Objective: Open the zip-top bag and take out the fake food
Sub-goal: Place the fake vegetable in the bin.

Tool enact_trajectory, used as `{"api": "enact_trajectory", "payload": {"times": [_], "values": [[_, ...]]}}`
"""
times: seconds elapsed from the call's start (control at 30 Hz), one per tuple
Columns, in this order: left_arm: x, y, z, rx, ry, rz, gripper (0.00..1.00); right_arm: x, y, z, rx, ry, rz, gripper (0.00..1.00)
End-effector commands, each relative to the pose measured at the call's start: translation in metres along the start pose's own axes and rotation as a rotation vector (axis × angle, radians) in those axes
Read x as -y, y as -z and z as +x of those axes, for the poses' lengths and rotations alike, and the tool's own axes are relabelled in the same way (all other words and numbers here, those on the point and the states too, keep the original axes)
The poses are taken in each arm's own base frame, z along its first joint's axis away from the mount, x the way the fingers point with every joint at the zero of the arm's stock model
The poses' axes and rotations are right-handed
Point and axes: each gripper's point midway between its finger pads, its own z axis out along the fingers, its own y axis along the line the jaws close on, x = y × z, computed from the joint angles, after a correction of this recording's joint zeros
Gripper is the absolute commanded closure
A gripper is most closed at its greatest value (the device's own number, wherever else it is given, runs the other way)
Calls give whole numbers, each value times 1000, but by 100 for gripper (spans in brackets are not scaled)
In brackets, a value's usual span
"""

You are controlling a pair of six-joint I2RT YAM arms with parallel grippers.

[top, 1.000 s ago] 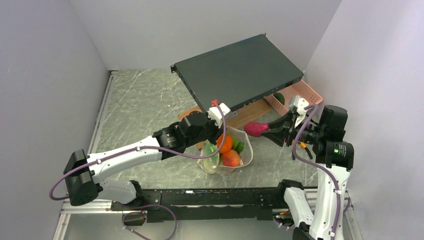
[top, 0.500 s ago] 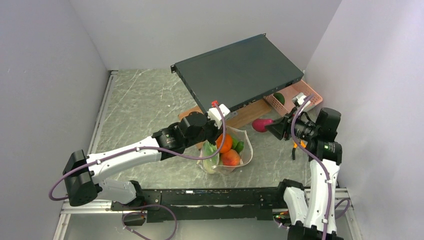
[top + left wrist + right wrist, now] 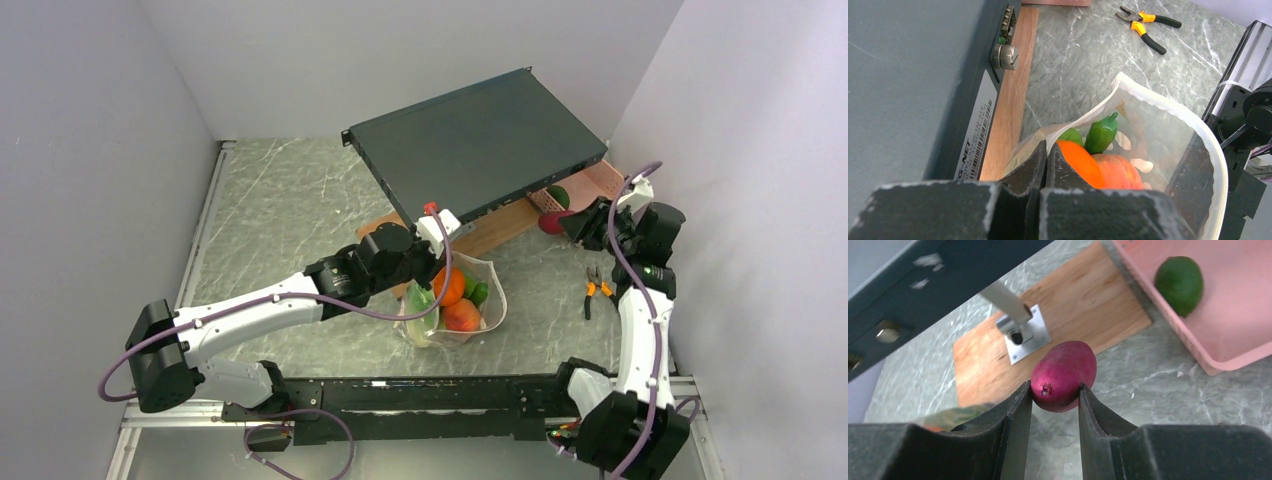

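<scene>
The zip-top bag (image 3: 493,300) stands open on the desk (image 3: 290,210), near the middle and close to the front rail. Inside it lies fake food: an orange piece (image 3: 449,286), a red-orange piece (image 3: 461,316) and a green pepper (image 3: 1100,134). The left claw (image 3: 1046,152) is closed tight, and it pinches the thin rim of the bag on the side toward the wooden board (image 3: 500,228), so the mouth is held up. The left arm reaches from its base at the lower left in a long diagonal line, with the wrist above the bag. The right claw (image 3: 1054,405) is narrow and grips a purple-red piece of fake food (image 3: 1063,375) between both fingers, well apart from the bag. It is over the desk, just beside the corner of the pink basket (image 3: 1228,340) and the end of the board. The right arm stands nearly upright from its base, and its wrist is bent toward the left. A dark flat metal case (image 3: 475,140) is held tilted above the board by a metal post. The right wrist view shows a round green piece (image 3: 1179,284) lying in the basket, which the top view shows only partly. The left wrist view shows the pepper and the white zip strip clearly. Orange-handled pliers (image 3: 597,290) lie on the desk near the right arm.
</scene>
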Motion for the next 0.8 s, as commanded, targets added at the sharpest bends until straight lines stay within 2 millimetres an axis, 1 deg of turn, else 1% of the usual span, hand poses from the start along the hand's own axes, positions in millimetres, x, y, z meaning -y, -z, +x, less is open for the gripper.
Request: {"api": "enact_trajectory", "payload": {"times": [0.0,0.17,0.23,0.3,0.47,0.6,0.7,0.77], "values": [[1,4,-30,103,-24,20,100,28,-11,-38,133,-107,97,100],[1,3,-31,108,-36,17,100,66,-21,-50,162,-235,190,100],[0,2,-31,110,-40,16,100,78,-27,-51,162,-295,186,100],[0,1,-31,107,-43,17,100,87,-32,-53,166,-318,188,100],[0,-1,-31,101,-46,12,100,108,-43,-67,193,-361,201,100],[-2,-2,-32,102,-44,4,100,120,-52,-74,203,-387,200,98],[-2,-3,-32,100,-44,2,100,132,-62,-73,200,-425,208,96],[-2,-5,-33,95,-46,1,100,141,-68,-70,196,-452,221,92]]}}
